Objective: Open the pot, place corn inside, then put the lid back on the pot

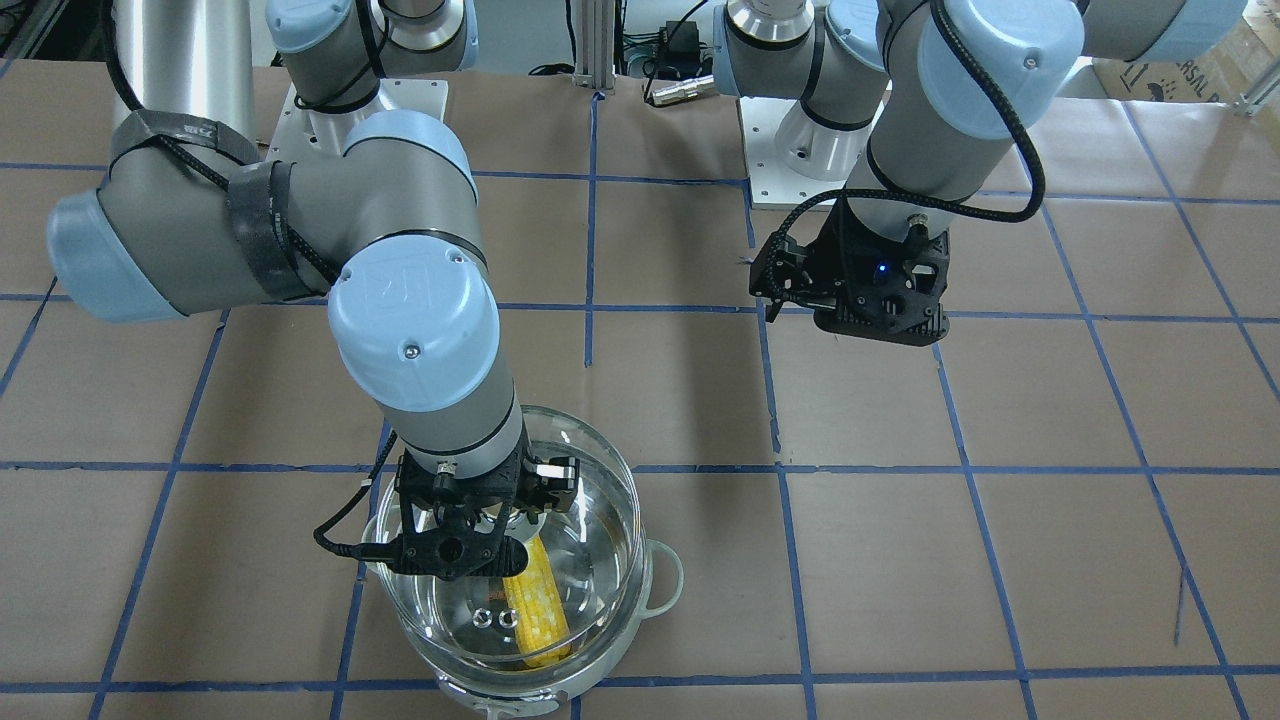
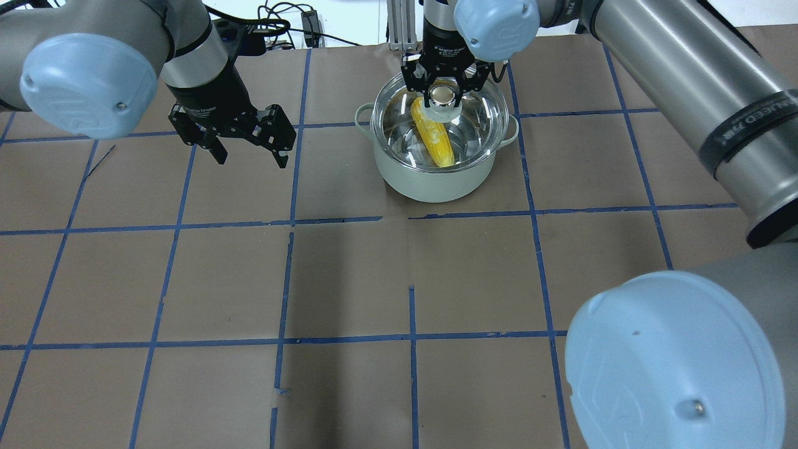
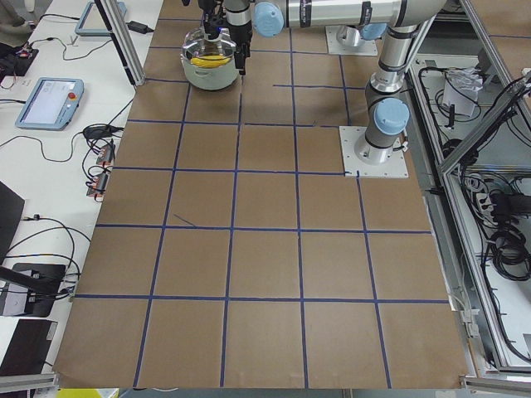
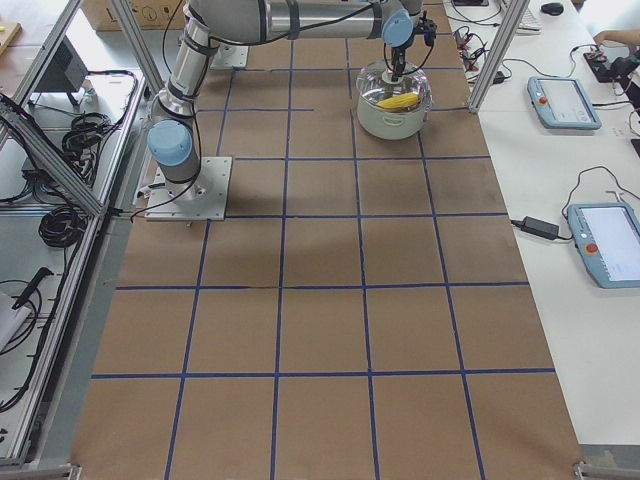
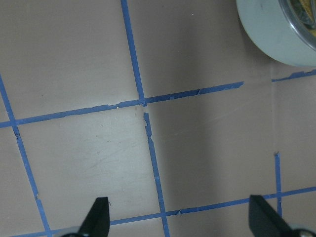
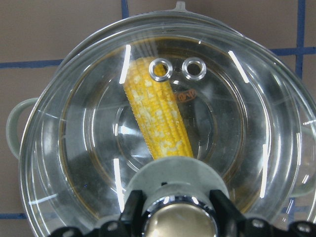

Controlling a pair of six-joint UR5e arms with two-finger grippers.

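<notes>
The pot (image 2: pixel 436 181) stands on the table at the far middle. The yellow corn (image 2: pixel 433 134) lies inside it, also seen in the right wrist view (image 6: pixel 158 118). The clear glass lid (image 6: pixel 247 113) hangs over the pot's mouth. I cannot tell whether the lid rests on the rim. My right gripper (image 2: pixel 442 100) is shut on the lid's knob (image 6: pixel 177 224), one finger on each side. My left gripper (image 2: pixel 246 149) is open and empty above the table, to the left of the pot. The pot's wall (image 5: pixel 269 34) shows at the top right of the left wrist view.
Brown paper with a blue tape grid (image 2: pixel 411 340) covers the table. The arms' base plates (image 1: pixel 790 150) are on the robot's side. Tablets and cables (image 4: pixel 590 235) lie on the bench along the table's side opposite the robot.
</notes>
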